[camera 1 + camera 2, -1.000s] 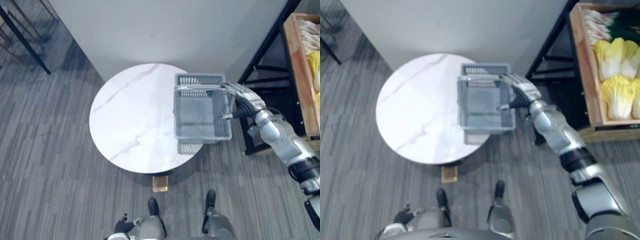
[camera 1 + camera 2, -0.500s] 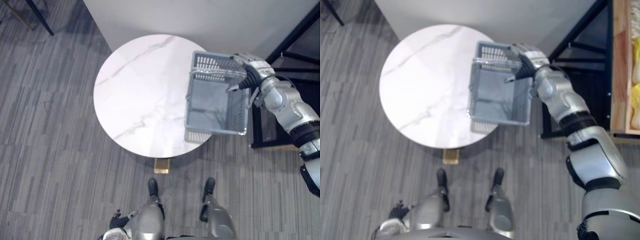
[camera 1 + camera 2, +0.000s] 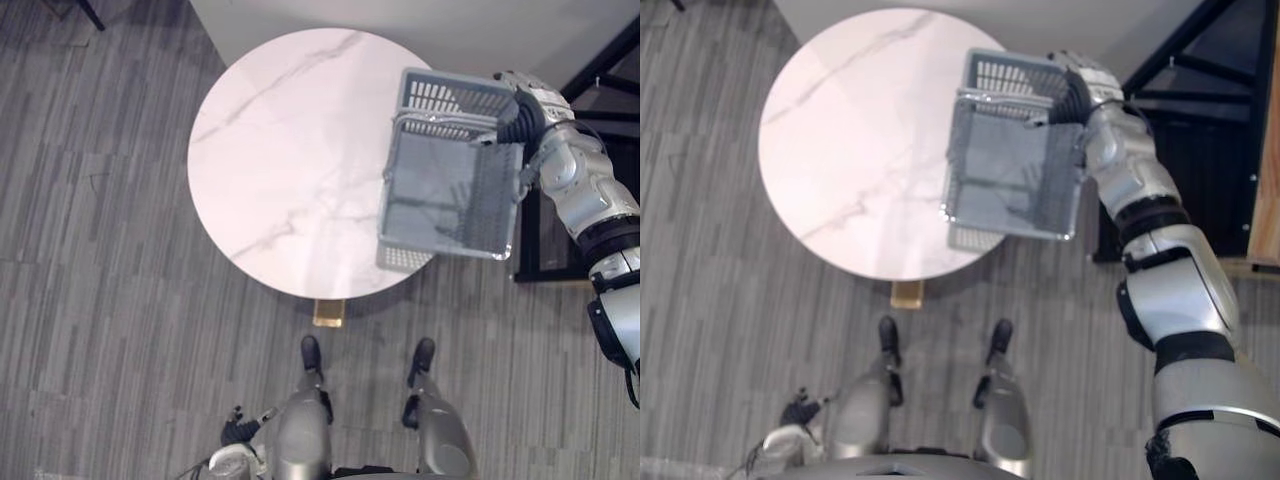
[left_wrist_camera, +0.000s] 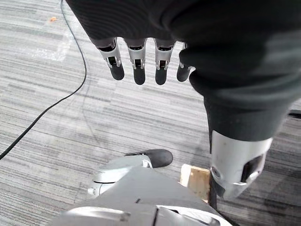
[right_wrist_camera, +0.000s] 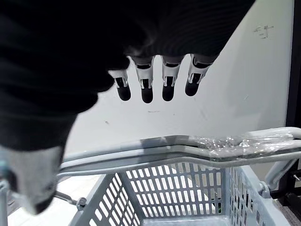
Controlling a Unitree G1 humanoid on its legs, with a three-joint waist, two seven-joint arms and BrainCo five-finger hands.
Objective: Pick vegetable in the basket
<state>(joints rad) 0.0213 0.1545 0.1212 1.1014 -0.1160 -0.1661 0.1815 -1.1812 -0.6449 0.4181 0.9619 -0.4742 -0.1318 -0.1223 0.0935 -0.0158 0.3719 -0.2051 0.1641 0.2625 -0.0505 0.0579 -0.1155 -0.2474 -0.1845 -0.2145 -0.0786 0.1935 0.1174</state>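
An empty grey plastic basket [image 3: 450, 190] stands on the right edge of the round white marble table [image 3: 290, 150]. My right hand [image 3: 525, 100] is at the basket's far right corner, its fingers [image 5: 146, 89] open by the grey handle [image 5: 178, 148], which is wrapped in clear film. Through the mesh I see nothing inside the basket. My left hand [image 4: 136, 66] hangs low by my side over the floor, fingers relaxed and holding nothing.
A black metal shelf frame [image 3: 600, 80] stands right of the table, behind my right arm. A wooden crate's edge [image 3: 1265, 200] shows at the far right. A small wooden block [image 3: 328, 312] lies at the table's foot. Grey striped carpet lies all around.
The camera has shifted. The basket still stands on the right edge of the table, by my right hand.
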